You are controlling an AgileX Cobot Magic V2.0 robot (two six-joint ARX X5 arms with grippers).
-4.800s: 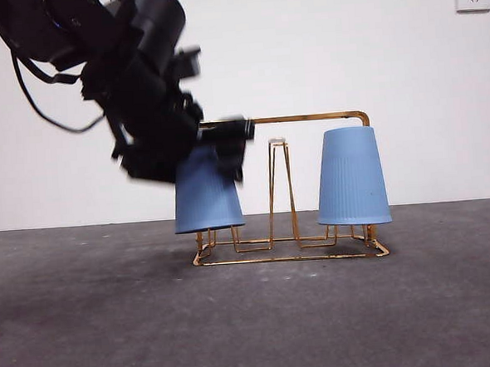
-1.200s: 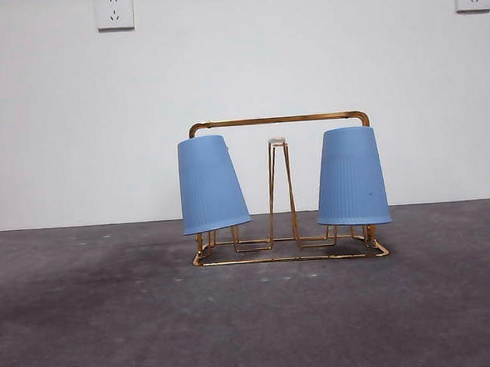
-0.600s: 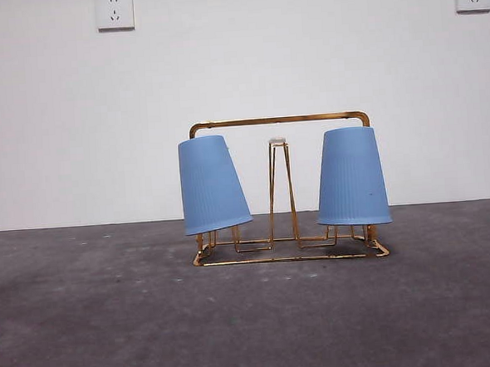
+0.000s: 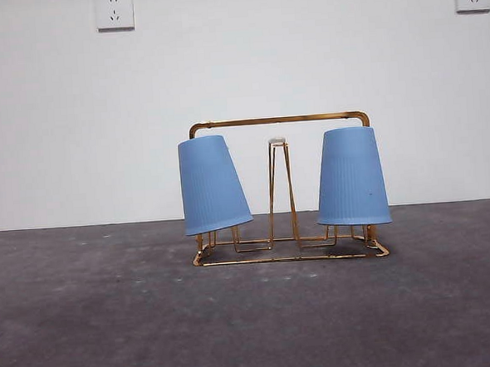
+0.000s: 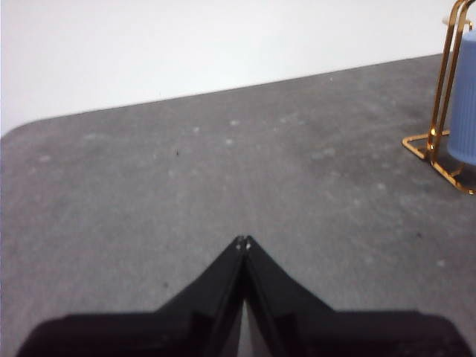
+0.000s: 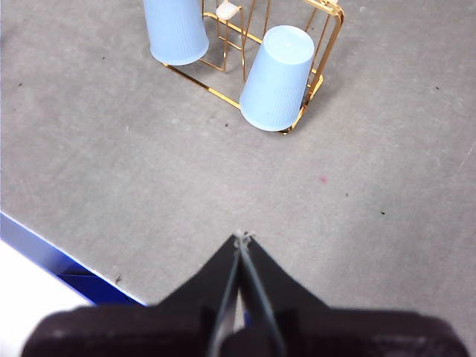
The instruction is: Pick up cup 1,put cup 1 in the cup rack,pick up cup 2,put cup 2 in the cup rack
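Observation:
The gold wire cup rack (image 4: 279, 121) stands mid-table. Cup 1 (image 4: 352, 177), light blue with a dark speck, sits upside down on its right prong. Cup 2 (image 4: 212, 185), plain light blue, sits upside down on the left prong, tilted with its rim swung right. Neither arm shows in the front view. My left gripper (image 5: 243, 239) is shut and empty, low over bare table, with the rack (image 5: 439, 111) and cup 2 (image 5: 465, 97) off to one side. My right gripper (image 6: 241, 236) is shut and empty, high above the table, well short of the rack (image 6: 327, 44), cup 1 (image 6: 279, 78) and cup 2 (image 6: 175, 30).
The grey table (image 4: 253, 316) runs to a white wall with two sockets (image 4: 114, 10). In the right wrist view the table's edge (image 6: 67, 256) with blue below it lies close to the gripper.
About four seconds ago a dark arm was at the left cup on the rack. It has left the front view and the cup stays tilted on its prong. Neither the rack nor the cups moved in the last second.

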